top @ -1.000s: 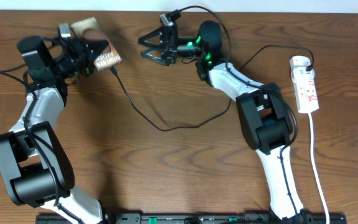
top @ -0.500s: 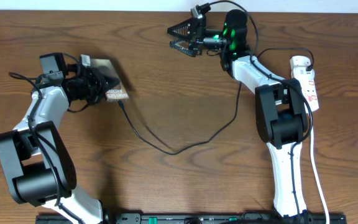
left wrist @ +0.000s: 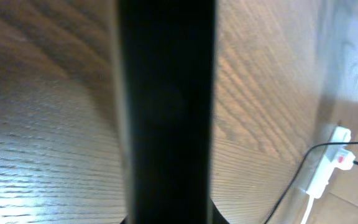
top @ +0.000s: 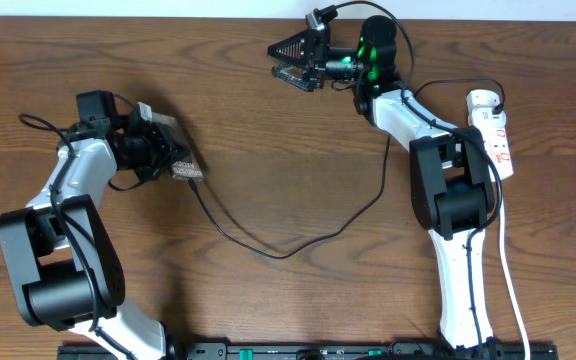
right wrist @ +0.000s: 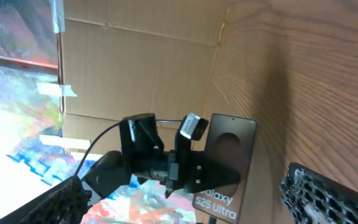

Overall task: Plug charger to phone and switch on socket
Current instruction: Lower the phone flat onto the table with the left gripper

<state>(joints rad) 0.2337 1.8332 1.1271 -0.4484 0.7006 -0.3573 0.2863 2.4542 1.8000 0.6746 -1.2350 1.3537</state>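
Wood-grain table (top: 268, 140) w/ cardboard panel (right wrist: 142, 68) past its edge, colourful print (right wrist: 17, 155) beside the cardboard.

Read "S25 Ultra" in white on the lower end of the phone (right wrist: 232, 146), bottom middle of the right wrist view. Just above it, made out "alaxy", with the first letter hidden. In the overhead view, at left centre, saw white lettering on the same phone (top: 175, 152), too small to read. On the socket (top: 495, 135), at the right edge of that view, noted small red marks only, nothing legible. Found nothing readable in the left wrist view.
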